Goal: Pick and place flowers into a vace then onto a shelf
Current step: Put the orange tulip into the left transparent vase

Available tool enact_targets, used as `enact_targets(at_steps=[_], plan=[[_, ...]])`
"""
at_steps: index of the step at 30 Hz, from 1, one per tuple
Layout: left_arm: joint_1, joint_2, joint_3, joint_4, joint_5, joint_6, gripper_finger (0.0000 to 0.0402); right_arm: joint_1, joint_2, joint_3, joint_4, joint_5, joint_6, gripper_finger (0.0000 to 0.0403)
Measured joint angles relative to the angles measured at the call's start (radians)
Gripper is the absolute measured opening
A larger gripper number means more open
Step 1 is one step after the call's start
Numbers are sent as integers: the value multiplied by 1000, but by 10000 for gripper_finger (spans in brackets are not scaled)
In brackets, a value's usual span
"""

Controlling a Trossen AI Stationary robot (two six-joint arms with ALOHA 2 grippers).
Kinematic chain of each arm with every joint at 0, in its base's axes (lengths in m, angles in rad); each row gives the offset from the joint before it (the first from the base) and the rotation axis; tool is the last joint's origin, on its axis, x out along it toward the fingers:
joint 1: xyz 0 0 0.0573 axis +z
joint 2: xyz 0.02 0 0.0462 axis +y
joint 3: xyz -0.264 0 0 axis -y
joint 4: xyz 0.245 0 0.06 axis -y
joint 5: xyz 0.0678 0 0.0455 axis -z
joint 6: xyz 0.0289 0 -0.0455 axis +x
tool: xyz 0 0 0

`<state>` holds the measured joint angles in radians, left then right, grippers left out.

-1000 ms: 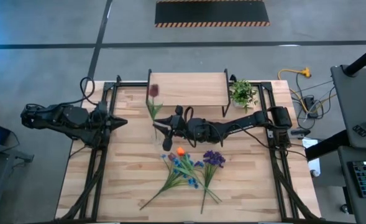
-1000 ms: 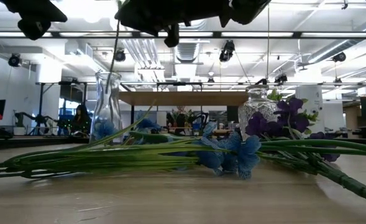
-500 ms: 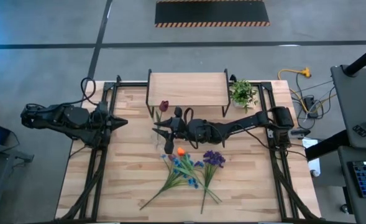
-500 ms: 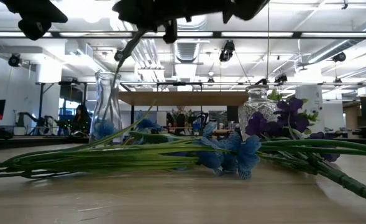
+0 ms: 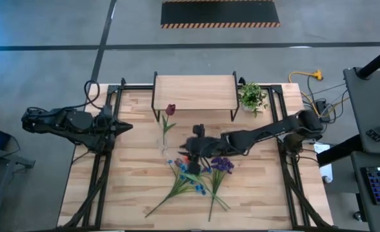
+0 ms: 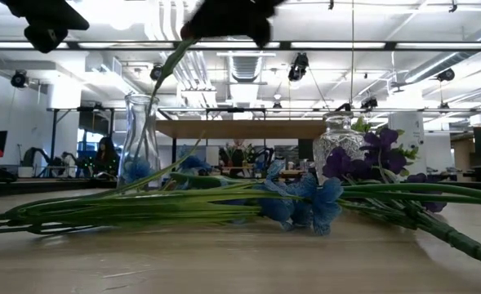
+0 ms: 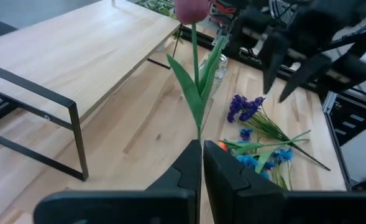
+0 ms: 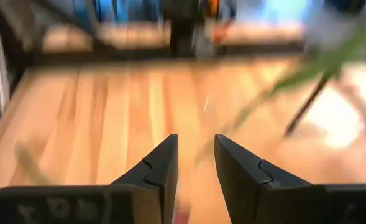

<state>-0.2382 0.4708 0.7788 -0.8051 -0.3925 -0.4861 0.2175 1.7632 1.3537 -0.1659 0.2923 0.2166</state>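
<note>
A: What lies nearest the front edge of the pale wooden plank surface (image 5: 131, 193)?

B: The loose long-stemmed artificial flowers: a blue small-blossom spray (image 5: 191, 175) and a purple bunch (image 5: 222, 164), stems fanned toward the front edge. An orange bud (image 5: 187, 156) sits just behind them.

A: And the right hand (image 5: 192, 158)?

B: It hangs over the flower heads near the middle of the surface. In its wrist view the two dark fingers (image 8: 156, 168) stand slightly apart with nothing between them.

A: The vase?

B: A clear glass vase (image 6: 140, 140) stands just behind, holding a dark red tulip (image 5: 170, 109) whose green stem leans toward the back edge.

A: The left hand (image 5: 126, 126)?

B: Near the left edge, fingers (image 7: 184, 174) pressed together, empty.

A: Farthest back?

B: The low shelf with a light wood top and thin black legs (image 5: 193, 91) along the back edge, and a small leafy potted plant (image 5: 251, 96) beside it toward the back right corner.
</note>
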Motion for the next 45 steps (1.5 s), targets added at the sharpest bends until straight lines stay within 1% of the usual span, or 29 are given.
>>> enact_targets(at_steps=[2,6,11,13,18,22,25,33,41,45], plan=[[0,8,0,0,19,-4,0,5,-15,0,-111,-38,56,88],[0,27,0,0,31,-5,0,14,-22,0,-231,-130,166,80],[0,54,0,1,33,-5,0,34,8,-3,-250,-247,245,72],[0,69,0,1,33,-5,0,40,25,-6,-255,-267,267,69],[0,97,0,1,33,-5,0,41,52,-13,-281,-281,364,70],[0,115,0,1,33,-5,0,33,73,-25,-312,-346,480,78],[0,126,0,1,33,-4,0,33,95,-30,-323,-396,521,88],[0,131,0,-8,33,-1,0,60,99,-33,-328,-405,580,109],[0,131,0,-10,33,1,0,73,100,-60,-329,-405,644,94],[0,131,0,-15,33,3,0,75,105,-63,-328,-405,649,86]])
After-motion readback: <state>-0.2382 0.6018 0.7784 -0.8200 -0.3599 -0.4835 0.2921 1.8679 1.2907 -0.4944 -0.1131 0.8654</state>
